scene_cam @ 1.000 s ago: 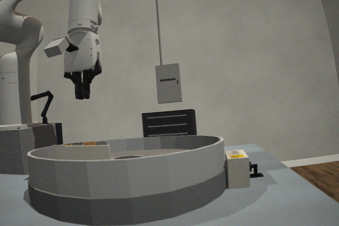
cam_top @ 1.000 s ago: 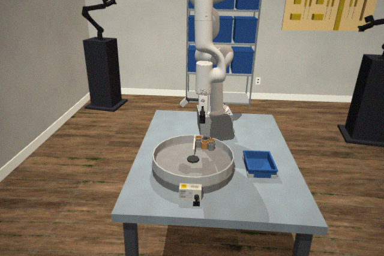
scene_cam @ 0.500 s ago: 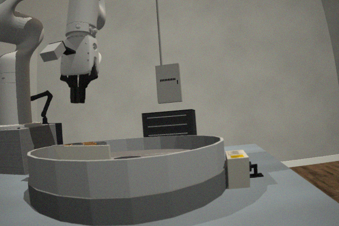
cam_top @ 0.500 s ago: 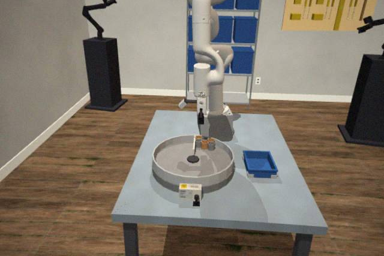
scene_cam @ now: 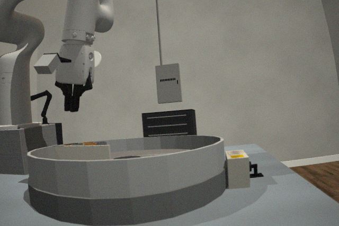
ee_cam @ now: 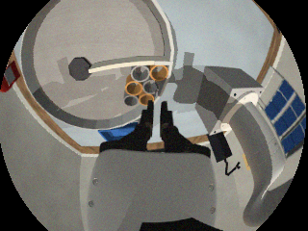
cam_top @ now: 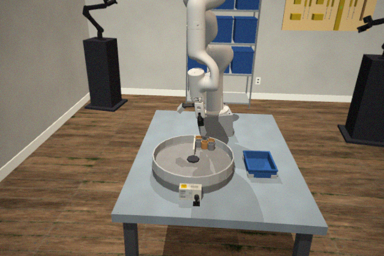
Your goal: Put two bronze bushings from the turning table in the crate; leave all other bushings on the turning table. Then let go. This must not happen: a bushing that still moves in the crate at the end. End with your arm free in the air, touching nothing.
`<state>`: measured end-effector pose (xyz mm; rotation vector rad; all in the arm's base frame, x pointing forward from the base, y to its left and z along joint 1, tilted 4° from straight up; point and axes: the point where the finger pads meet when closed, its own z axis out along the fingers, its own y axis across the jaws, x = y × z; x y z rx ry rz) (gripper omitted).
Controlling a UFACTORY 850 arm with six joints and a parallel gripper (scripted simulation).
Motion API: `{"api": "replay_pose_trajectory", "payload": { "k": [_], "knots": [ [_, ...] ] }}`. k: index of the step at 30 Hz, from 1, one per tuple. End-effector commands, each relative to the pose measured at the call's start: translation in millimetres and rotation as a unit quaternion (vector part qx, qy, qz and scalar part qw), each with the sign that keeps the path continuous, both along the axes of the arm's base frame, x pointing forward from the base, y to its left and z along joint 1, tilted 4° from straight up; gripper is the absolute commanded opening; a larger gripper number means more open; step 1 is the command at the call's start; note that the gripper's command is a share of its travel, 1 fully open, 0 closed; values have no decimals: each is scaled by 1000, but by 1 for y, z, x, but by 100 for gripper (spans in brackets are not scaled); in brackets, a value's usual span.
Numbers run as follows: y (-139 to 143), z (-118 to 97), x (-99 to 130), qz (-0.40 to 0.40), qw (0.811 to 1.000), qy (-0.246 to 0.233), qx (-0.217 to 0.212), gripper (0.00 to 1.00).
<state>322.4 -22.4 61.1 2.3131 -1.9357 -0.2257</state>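
Observation:
My gripper is shut, with a narrow empty gap between its fingertips, high above the back edge of the turning table. Three bronze bushings, one at the back, one at the right and one in front, stand upright among three grey bushings, one of them at the front right. All are clustered on the turning table. The blue crate stands right of the turning table in the top view and looks empty.
A cream divider bar runs from the dark hub to the rim, beside the bushings. The turning table has a raised wall. A cream box and small black stand are in front.

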Motion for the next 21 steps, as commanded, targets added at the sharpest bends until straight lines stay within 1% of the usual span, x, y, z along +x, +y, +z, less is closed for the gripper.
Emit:
{"api": "replay_pose_trajectory", "payload": {
  "k": [1, 10, 16, 18, 21],
  "knots": [
    [0, -6, -4, -1, 999, 20, 34, 10],
    [9, -21, -8, -6, 992, 49, 113, 10],
    [17, -31, -2, -12, 984, 47, 170, 10],
    [17, -31, -2, -12, 984, 47, 170, 10],
    [21, -35, 3, -15, 979, 40, 197, 10]
  ]
}}
